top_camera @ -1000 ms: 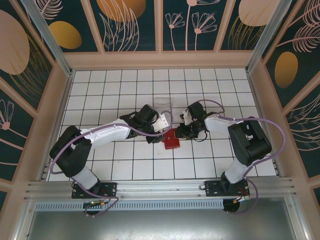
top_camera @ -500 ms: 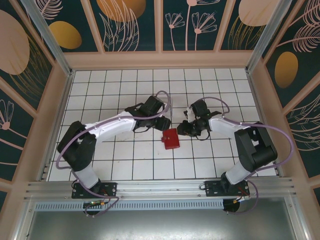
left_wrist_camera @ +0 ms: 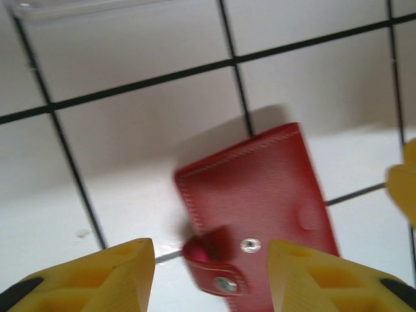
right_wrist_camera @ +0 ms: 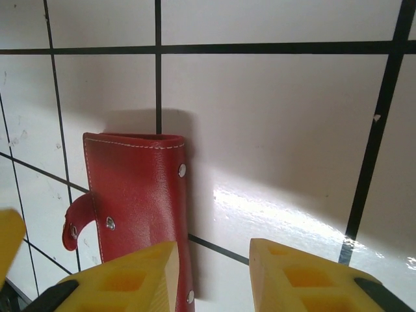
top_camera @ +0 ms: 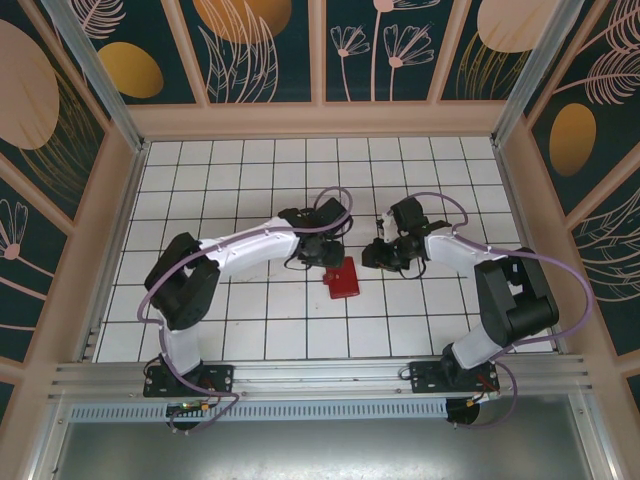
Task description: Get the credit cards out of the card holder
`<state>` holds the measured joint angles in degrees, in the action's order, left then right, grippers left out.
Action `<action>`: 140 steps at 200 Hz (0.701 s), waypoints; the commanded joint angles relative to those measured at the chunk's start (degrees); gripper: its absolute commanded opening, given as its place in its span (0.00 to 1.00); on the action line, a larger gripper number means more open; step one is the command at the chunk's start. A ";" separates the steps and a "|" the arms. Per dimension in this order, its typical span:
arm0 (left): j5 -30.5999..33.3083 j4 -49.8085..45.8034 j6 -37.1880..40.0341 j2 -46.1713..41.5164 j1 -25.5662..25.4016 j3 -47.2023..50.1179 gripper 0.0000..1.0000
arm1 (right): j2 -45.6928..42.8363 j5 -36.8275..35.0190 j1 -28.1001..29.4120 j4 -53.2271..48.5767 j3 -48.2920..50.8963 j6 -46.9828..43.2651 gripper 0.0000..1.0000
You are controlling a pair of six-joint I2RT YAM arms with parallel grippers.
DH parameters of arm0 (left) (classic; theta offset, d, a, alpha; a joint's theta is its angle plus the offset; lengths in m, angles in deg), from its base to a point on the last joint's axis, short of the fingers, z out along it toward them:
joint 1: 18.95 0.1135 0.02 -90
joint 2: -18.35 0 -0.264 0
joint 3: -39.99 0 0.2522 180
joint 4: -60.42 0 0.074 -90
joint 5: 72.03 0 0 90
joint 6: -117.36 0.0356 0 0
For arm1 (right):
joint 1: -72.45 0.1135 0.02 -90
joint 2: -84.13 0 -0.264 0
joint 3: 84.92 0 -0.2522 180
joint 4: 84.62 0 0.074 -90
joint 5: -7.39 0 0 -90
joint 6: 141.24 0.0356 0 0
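Observation:
The card holder (top_camera: pixel 343 279) is a red wallet lying folded shut on the white tiles, its snap strap (left_wrist_camera: pixel 207 255) hanging loose. The credit cards are hidden. My left gripper (top_camera: pixel 334 256) hovers just above the wallet's far end. It is open (left_wrist_camera: pixel 211 276), its yellow fingers (left_wrist_camera: pixel 97 279) straddling the strap end without touching it. My right gripper (top_camera: pixel 373 257) is open (right_wrist_camera: pixel 211 276) beside the wallet's (right_wrist_camera: pixel 136 188) right edge, with bare tile between its fingers (right_wrist_camera: pixel 305 279).
A clear plastic tray's edge (left_wrist_camera: pixel 65 6) shows just beyond the wallet. The other gripper's yellow fingertip pokes into each wrist view (left_wrist_camera: pixel 403 188) (right_wrist_camera: pixel 10 234). Wooden walls enclose the tiled floor (top_camera: pixel 250 320).
The left arm has turned its wrist and shifted only slightly, staying close to the wallet. The right gripper has drawn back slightly to the right. The wallet has not moved.

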<state>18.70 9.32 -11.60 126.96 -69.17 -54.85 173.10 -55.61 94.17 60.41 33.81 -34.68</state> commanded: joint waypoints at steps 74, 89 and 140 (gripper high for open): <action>1.55 -6.36 -4.26 3.45 -2.24 -0.79 0.41 | -3.46 -0.36 -1.18 -2.52 0.63 -2.68 0.35; 1.42 -6.01 -4.22 2.97 -2.16 0.24 0.39 | -3.75 -0.37 -1.18 -2.50 0.88 -2.39 0.36; 1.37 -3.76 -4.37 0.88 -2.25 4.15 0.33 | -4.37 -0.71 -1.04 -2.57 1.33 -1.45 0.36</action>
<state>18.96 5.73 -14.99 130.22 -71.42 -52.60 170.50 -55.63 93.42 59.05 33.94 -36.12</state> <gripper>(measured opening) 0.334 0.355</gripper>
